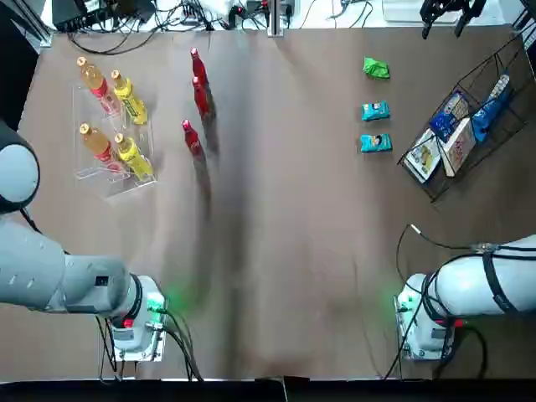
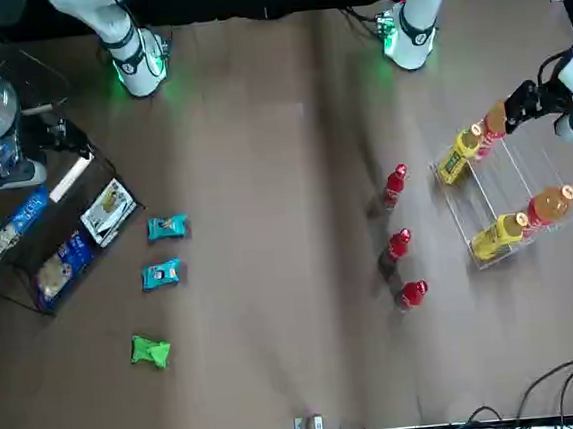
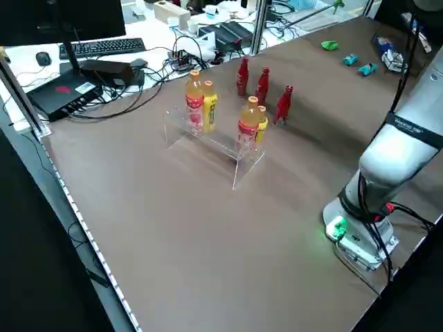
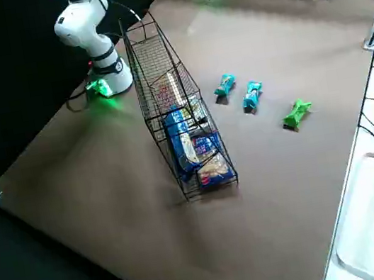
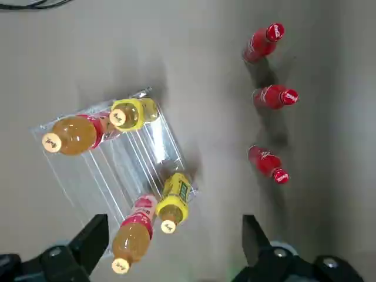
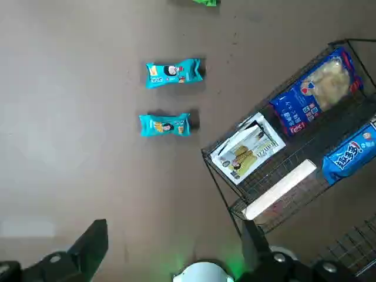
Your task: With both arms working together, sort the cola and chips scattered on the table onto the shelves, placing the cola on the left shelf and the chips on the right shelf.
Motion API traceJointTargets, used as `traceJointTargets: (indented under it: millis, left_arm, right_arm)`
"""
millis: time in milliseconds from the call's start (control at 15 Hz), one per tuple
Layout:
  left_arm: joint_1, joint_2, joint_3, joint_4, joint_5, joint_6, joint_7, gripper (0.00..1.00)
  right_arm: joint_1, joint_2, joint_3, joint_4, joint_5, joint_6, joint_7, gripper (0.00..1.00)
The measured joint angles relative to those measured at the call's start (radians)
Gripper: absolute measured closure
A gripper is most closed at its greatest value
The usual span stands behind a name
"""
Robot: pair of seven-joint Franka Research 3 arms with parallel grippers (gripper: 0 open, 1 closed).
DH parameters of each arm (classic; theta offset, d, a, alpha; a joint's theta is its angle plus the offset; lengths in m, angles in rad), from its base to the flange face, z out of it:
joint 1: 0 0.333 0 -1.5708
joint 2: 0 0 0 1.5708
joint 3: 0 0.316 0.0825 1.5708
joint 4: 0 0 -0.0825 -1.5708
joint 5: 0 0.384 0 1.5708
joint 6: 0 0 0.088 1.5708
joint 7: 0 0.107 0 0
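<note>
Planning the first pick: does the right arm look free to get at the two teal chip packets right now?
Probably yes. The two teal chip packets lie flat on bare table, apart from each other and beside the black wire rack, not in it. The right gripper hangs open above, with nothing between.

Three red cola bottles [image 1: 198, 102] stand upright in a row on the table [image 1: 285, 234], just beside the clear left shelf [image 1: 113, 126] — green [image 1: 376, 69] and two teal chips packets [image 1: 375, 126] lie near the black wire right shelf [image 1: 469, 117]
</note>
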Motion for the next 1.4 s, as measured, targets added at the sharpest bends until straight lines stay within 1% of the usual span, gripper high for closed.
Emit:
traceJointTargets:
  millis: [400, 600, 667, 867, 1067, 1200, 1400]
  left_arm:
    - [0.000, 0.002, 0.001, -0.002, 0.000, 0.000, 0.002, 0.00]
    - [-0.012, 0.034, 0.000, -0.008, -0.003, 0.014, -0.022, 0.00]
    - [-0.021, 0.078, -0.001, -0.008, -0.003, 0.127, -0.080, 0.00]
    - [-0.037, 0.163, -0.002, -0.007, -0.005, 0.321, -0.167, 0.00]
    - [-0.071, 0.253, -0.004, -0.007, -0.006, 0.473, -0.221, 0.00]
    - [-0.101, 0.298, -0.005, -0.006, -0.008, 0.563, -0.294, 0.00]
    - [-0.168, 0.358, -0.005, -0.005, -0.008, 0.648, -0.385, 0.00]
  right_arm:
    - [0.000, 0.000, 0.000, 0.000, 0.000, 0.000, 0.000, 0.00]
    - [0.000, 0.000, 0.000, 0.000, 0.000, 0.000, 0.000, 0.00]
    - [0.000, 0.000, 0.000, 0.000, 0.000, 0.000, 0.000, 0.00]
    - [0.000, 0.000, 0.000, 0.000, 0.000, 0.000, 0.000, 0.00]
    - [0.000, 0.000, 0.000, 0.000, 0.000, 0.000, 0.000, 0.00]
    - [0.000, 0.000, 0.000, 0.000, 0.000, 0.000, 0.000, 0.00]
    - [0.000, 0.000, 0.000, 0.000, 0.000, 0.000, 0.000, 0.00]
